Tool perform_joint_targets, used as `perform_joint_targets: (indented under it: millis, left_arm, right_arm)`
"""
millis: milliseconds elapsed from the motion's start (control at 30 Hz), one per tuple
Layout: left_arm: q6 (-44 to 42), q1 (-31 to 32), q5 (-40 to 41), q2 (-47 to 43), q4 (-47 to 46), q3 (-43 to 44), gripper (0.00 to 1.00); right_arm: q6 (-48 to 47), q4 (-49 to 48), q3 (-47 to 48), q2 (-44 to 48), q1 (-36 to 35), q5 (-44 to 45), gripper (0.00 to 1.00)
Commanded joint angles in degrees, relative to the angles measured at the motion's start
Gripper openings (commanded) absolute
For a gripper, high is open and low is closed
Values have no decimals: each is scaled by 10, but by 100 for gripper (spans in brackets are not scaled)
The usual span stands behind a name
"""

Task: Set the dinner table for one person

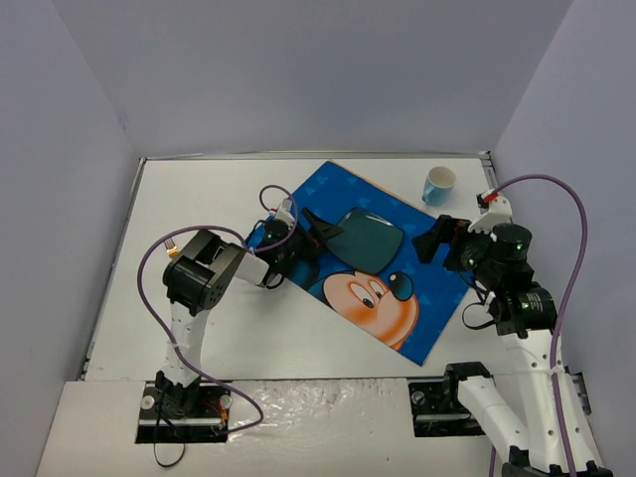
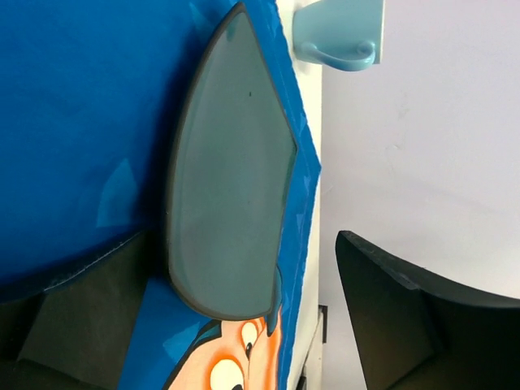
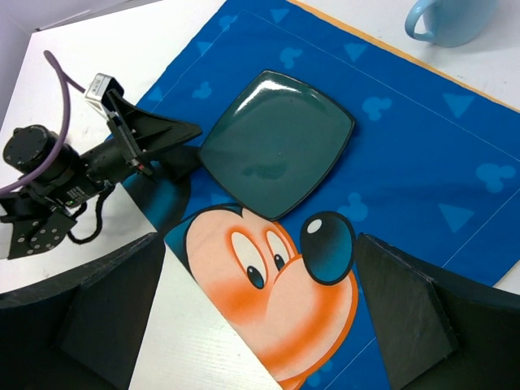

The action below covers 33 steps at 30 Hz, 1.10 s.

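The white dinner table (image 1: 199, 199) carries a blue Mickey Mouse placemat (image 1: 417, 308) lying diagonally. A dark teal square plate (image 1: 370, 238) lies flat on the placemat's upper part. My left gripper (image 1: 314, 238) is open at the plate's left edge, with the plate's near edge (image 2: 231, 179) just ahead of its spread fingers (image 2: 406, 317). My right gripper (image 1: 434, 238) is open and empty, hovering at the plate's right side over the placemat; its view shows the plate (image 3: 276, 142) and Mickey's face between its fingers (image 3: 414, 317). A light blue cup (image 1: 438, 185) stands behind the placemat.
The cup also shows in the left wrist view (image 2: 341, 36) and the right wrist view (image 3: 451, 18). The left arm's wrist and purple cable (image 3: 49, 158) lie left of the plate. Grey walls close in the table at the back and both sides.
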State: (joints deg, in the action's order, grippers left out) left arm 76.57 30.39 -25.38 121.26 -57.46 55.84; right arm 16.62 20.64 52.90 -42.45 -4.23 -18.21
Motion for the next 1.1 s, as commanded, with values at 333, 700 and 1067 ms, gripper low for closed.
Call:
perform_joint_targets:
  millis: [333,700,1067]
  left_arm:
    - [-264,-3,134,-226,485,74,97]
    - [-473,-22,293,-401,796,137,97]
    - [-561,-123,320,-541,849,14,97]
  right_arm:
    - [37,1,42,-103,-4,240,100]
    - [127,-58,130,-339,-5,354,98]
    - [138,-120,288,-569,-18,423,93]
